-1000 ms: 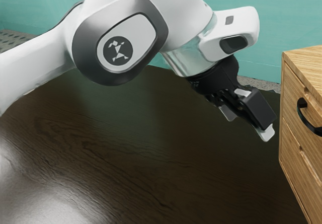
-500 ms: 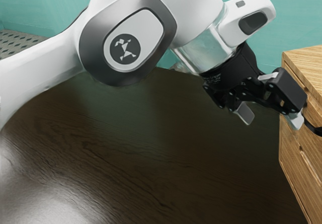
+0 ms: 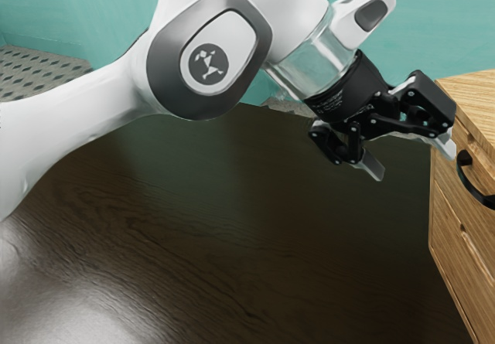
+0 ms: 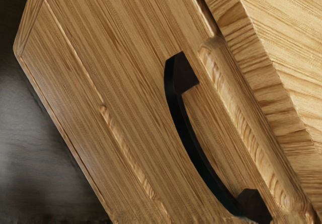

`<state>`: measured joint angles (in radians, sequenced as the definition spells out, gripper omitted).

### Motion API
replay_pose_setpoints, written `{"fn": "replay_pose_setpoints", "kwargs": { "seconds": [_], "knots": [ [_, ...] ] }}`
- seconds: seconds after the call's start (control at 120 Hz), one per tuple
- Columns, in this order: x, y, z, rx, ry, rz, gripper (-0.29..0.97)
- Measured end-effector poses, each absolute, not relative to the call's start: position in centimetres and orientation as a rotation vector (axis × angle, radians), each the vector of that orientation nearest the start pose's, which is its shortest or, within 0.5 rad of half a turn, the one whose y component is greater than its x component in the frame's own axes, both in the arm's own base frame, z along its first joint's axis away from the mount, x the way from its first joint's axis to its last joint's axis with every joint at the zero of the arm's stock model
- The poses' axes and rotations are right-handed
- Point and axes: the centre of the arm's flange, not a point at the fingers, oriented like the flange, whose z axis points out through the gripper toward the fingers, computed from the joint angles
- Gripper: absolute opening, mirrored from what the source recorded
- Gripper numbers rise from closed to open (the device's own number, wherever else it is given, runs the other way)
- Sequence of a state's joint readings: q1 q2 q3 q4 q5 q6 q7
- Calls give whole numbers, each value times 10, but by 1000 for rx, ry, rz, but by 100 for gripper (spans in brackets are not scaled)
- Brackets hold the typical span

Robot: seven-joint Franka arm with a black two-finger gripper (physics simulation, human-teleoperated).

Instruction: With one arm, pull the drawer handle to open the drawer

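Now your gripper (image 3: 411, 158) stands much closer to the wooden cabinet (image 3: 464, 236) than one second ago. At that time it hangs lower over the dark table (image 3: 193, 228) and points down, well apart from the wood. At this moment it is higher and turned, and it faces the drawer front (image 4: 126, 83). Its two fingers stand wide apart and nothing is between them, so it holds nothing. One finger is just beside the cabinet's upper front edge; the other is out over the table.

The black handle (image 3: 469, 180) sits on the upper drawer, a little below and beyond that nearer finger. In the wrist view the handle (image 4: 193, 143) runs slanted across the wood, so the hand is looking directly at it. The drawer front seems flush with the cabinet, so I judge it not yet pulled. The approach looks almost finished, and you next need the fingers around the bar.
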<state>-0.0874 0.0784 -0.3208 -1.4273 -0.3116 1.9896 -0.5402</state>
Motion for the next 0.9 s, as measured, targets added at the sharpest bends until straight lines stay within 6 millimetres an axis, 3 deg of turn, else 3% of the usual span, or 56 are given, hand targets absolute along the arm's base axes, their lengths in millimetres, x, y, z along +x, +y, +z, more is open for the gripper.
{"fn": "replay_pose_setpoints", "kwargs": {
  "seconds": [0.083, 0.15, 0.375, 0.592, 0.9],
  "knots": [
    [544, -277, 702, 2578, 213, 354, 68],
    [540, -285, 703, 2573, 211, 349, 68],
    [556, -266, 690, 2572, 309, 325, 68],
    [571, -276, 661, 2575, 341, 261, 68],
    [584, -275, 648, 2560, 385, 256, 68]
  ]
}}
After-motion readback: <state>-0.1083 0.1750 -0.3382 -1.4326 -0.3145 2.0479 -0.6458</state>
